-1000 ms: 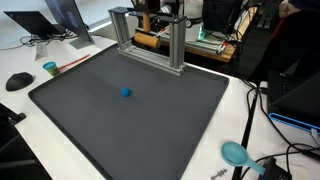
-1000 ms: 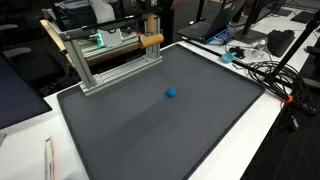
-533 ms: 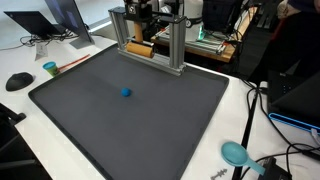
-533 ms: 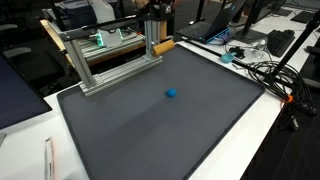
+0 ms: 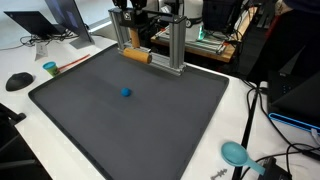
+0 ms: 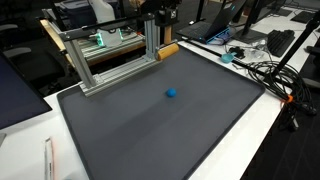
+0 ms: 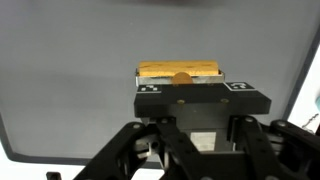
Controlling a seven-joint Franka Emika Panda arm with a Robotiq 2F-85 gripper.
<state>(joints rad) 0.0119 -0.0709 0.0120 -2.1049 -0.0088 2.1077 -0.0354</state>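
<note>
The pincer (image 7: pixel 180 82) is clamping a wooden roller (image 7: pixel 180 69) between its closed fingers, hanging above the dark surface (image 5: pixel 120 125) beside the aluminium frame (image 5: pixel 176 45).

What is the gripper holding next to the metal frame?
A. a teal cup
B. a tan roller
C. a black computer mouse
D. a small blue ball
B: in the wrist view the tan roller sits between the fingers of the gripper. In an exterior view it is by the metal frame, while the blue ball lies apart on the dark mat.
</note>
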